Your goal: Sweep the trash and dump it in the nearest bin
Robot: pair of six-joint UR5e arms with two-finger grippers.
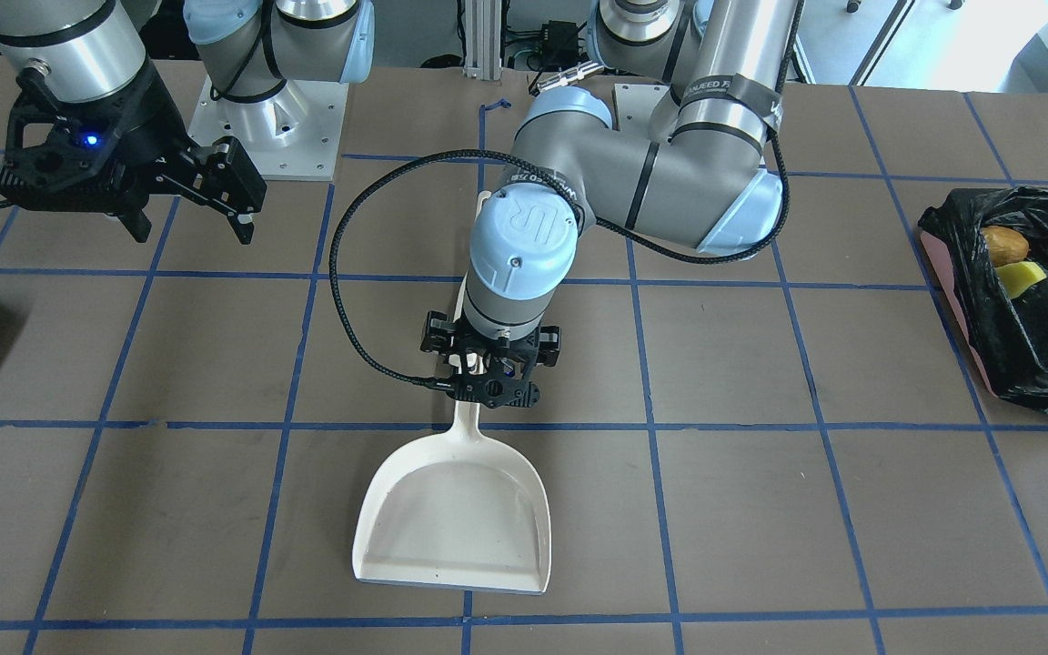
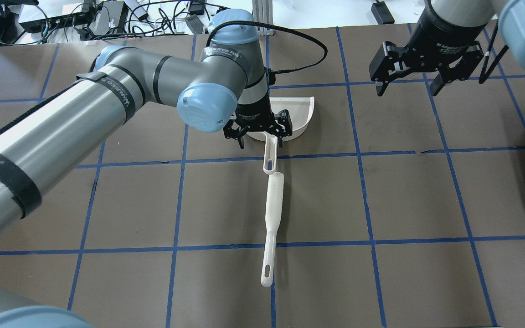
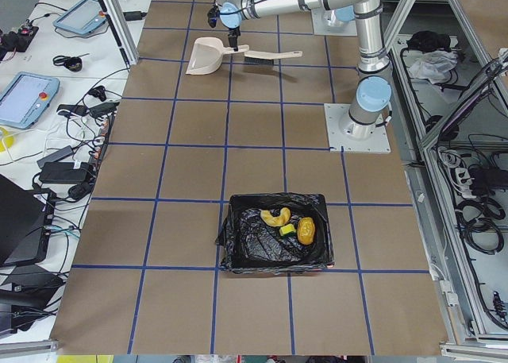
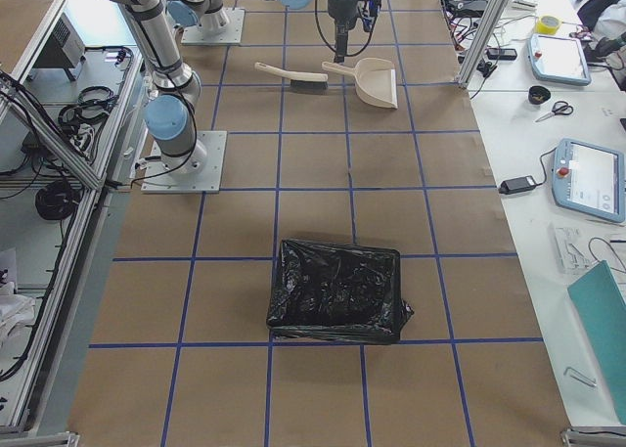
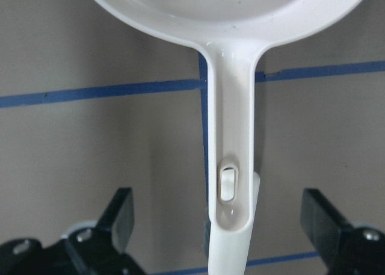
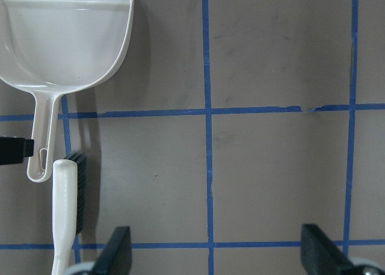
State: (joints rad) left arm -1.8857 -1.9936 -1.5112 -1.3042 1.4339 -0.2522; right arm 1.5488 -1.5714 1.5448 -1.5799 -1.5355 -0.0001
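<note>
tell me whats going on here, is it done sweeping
The sweeping looks done. The bread-like lump, the sponge block and the crescent all lie in the black-lined bin. The empty dustpan and the brush lie end to end on the table. The left gripper hangs over the dustpan's handle with jaws open either side, not gripping. The right gripper hovers open, holding nothing.

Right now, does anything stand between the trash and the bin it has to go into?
Nothing visible does: the bread lump, sponge block and yellow crescent already lie inside the bin. The dustpan sits empty, the left gripper open over its handle.
</note>
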